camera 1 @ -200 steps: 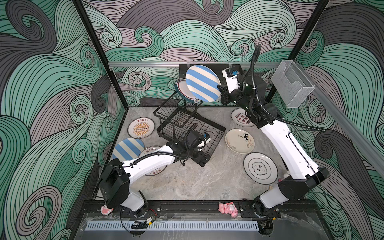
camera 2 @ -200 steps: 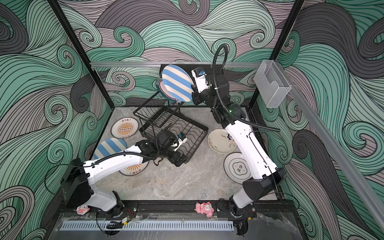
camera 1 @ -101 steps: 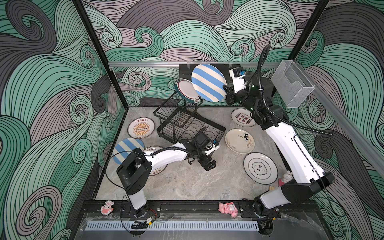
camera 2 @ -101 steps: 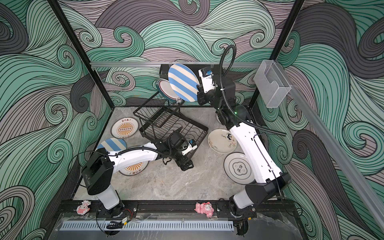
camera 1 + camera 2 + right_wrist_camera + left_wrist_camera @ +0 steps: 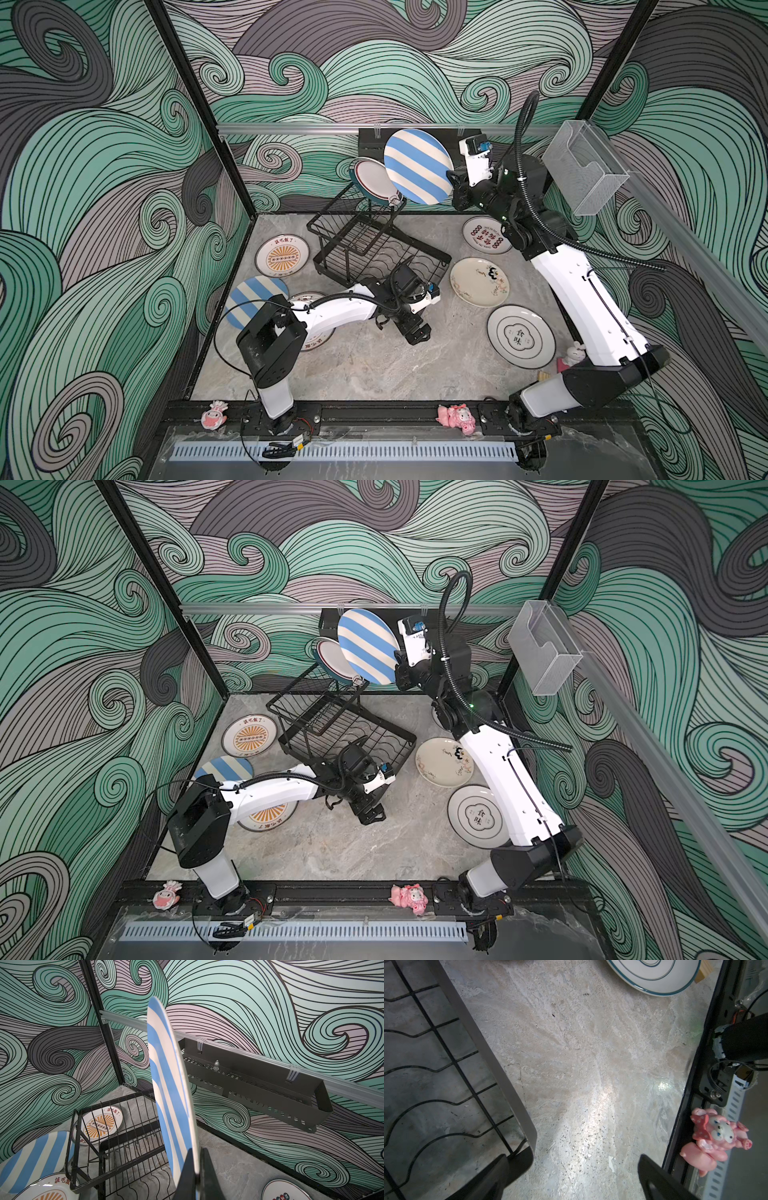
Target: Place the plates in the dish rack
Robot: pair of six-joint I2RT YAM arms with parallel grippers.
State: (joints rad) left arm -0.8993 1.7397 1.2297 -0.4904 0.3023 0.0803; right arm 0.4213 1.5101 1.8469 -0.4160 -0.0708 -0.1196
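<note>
From my feed: clear plastic box [image 5: 584, 166] hangs on the right-side rail. Black perforated tray [image 5: 270, 1093] is tied to the back-wall rail. Pink pig toy [image 5: 455, 417] and a second pink figure [image 5: 214, 415] sit on the front frame bar. Small bunny figure [image 5: 573, 355] is at the right edge of the marble tabletop [image 5: 374, 374].

Swirling green-and-grey wave-patterned walls [image 5: 374, 62], grey marbled floor [image 5: 353, 374], black corner posts [image 5: 190, 83], aluminium rail [image 5: 291, 128] behind

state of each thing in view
held striped plate, raised on edge
right gripper, shut on held striped plate
left gripper, open, empty
dish rack, upright
green-rimmed plate, standing in dish rack
second striped plate, flat
far sunburst plate, flat
near sunburst plate, flat
red-lettered plate, flat
doodle plate, flat
flower-outline plate, flat
</note>
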